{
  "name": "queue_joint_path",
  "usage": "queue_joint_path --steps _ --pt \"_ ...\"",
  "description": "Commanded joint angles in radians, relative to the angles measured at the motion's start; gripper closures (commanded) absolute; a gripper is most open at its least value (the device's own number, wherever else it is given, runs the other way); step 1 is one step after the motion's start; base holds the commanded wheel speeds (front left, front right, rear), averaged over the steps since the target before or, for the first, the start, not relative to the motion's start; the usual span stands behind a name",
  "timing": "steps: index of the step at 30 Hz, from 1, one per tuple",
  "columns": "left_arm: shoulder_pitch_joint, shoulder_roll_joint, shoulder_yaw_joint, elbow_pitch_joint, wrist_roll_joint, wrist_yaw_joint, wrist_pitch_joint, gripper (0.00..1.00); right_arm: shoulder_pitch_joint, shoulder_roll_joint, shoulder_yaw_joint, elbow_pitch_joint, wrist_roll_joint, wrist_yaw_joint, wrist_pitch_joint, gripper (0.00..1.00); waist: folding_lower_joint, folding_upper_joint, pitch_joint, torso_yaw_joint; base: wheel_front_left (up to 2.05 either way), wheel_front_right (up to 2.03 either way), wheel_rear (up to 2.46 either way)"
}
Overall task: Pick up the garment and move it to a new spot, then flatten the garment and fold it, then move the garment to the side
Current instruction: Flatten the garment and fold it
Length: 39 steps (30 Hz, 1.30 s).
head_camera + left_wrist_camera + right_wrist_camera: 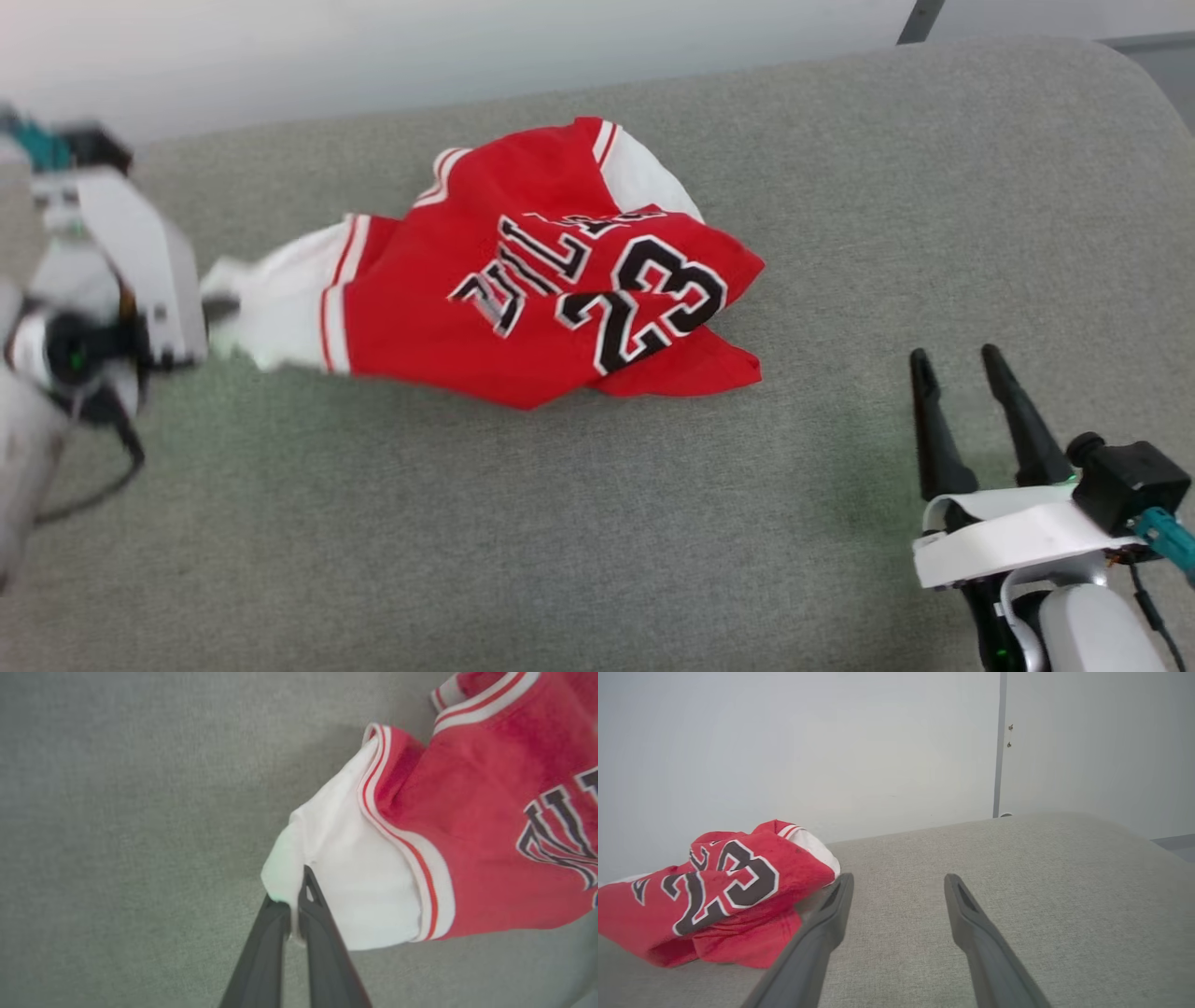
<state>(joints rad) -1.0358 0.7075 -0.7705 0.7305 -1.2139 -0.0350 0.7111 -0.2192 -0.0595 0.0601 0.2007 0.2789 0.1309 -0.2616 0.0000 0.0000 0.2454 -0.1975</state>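
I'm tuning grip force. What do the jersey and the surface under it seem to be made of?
The jersey looks like thin soft fabric, probably a synthetic knit, matte; it crumples into loose folds. The surface looks like grey woven cloth, matte, like upholstery; a fine weave shows, and its corner is rounded.

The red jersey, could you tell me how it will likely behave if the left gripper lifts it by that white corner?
Probably floppy: the jersey lies crumpled in soft folds on the grey cushion. Held by the left gripper, shut on one white corner, it would likely dangle limply. Its thin folds suggest little weight.
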Motion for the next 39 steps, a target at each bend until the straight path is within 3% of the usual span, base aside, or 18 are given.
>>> queue_joint_path --steps 1,6,7,8,9,15,21,26,30,35,39 --pt "0.033 0.009 -0.004 0.01 -0.004 0.006 -0.006 1.0 0.004 -0.008 -0.008 -0.004 -0.003 0.0 -0.005 0.0 0.0 0.0 0.01 -0.011 0.0 0.0 0.0" --pt "0.106 0.007 -0.002 0.032 -0.023 0.0 -0.031 1.0 0.016 -0.022 -0.023 -0.005 -0.009 0.0 -0.005 0.0 0.0 0.0 0.011 -0.013 0.0 0.0 0.0" --pt "0.116 0.001 0.004 0.033 -0.03 -0.006 -0.043 0.93 0.018 -0.028 -0.024 -0.004 -0.011 0.0 -0.005 0.0 0.0 0.0 0.01 -0.01 0.0 0.0 0.0" --pt "0.123 -0.004 0.01 0.031 -0.034 -0.012 -0.061 0.52 0.016 -0.034 -0.021 -0.003 -0.013 0.0 -0.005 0.0 0.0 0.0 0.009 -0.006 0.0 0.0 0.0" --pt "0.129 -0.01 0.015 0.031 -0.035 -0.016 -0.083 0.0 0.012 -0.042 -0.017 -0.001 -0.015 0.0 -0.004 0.0 0.0 0.0 0.006 0.0 0.0 0.0 0.0" --pt "0.171 -0.027 0.031 -0.011 -0.008 -0.047 -0.247 0.0 -0.044 -0.118 0.045 0.028 -0.021 0.0 0.028 0.0 0.0 0.0 -0.012 0.053 0.0 0.0 0.0" --pt "0.261 -0.048 0.052 -0.173 0.073 -0.054 -0.563 0.0 -0.146 -0.238 0.114 0.04 0.056 0.0 0.176 0.0 0.0 0.0 -0.022 0.144 0.0 0.0 0.0" --pt "0.388 -0.075 0.041 -0.333 0.157 -0.002 -0.786 0.0 -0.268 -0.376 0.217 0.057 0.146 0.0 0.387 0.0 0.0 0.0 -0.009 0.235 0.0 0.0 0.0" --pt "0.486 -0.113 0.041 -0.417 0.215 0.071 -0.927 0.0 -0.38 -0.465 0.276 0.089 0.282 0.0 0.554 0.0 0.0 0.0 0.019 0.312 0.0 0.0 0.0" --pt "0.564 -0.188 0.062 -0.479 0.303 0.12 -0.975 0.0 -0.512 -0.557 0.339 0.179 0.414 0.0 0.725 0.0 0.0 0.0 0.059 0.412 0.0 0.0 0.0" --pt "0.616 -0.262 0.142 -0.536 0.429 0.14 -0.976 0.0 -0.609 -0.605 0.385 0.27 0.475 0.0 0.832 0.0 0.0 0.0 0.096 0.48 0.0 0.0 0.0"
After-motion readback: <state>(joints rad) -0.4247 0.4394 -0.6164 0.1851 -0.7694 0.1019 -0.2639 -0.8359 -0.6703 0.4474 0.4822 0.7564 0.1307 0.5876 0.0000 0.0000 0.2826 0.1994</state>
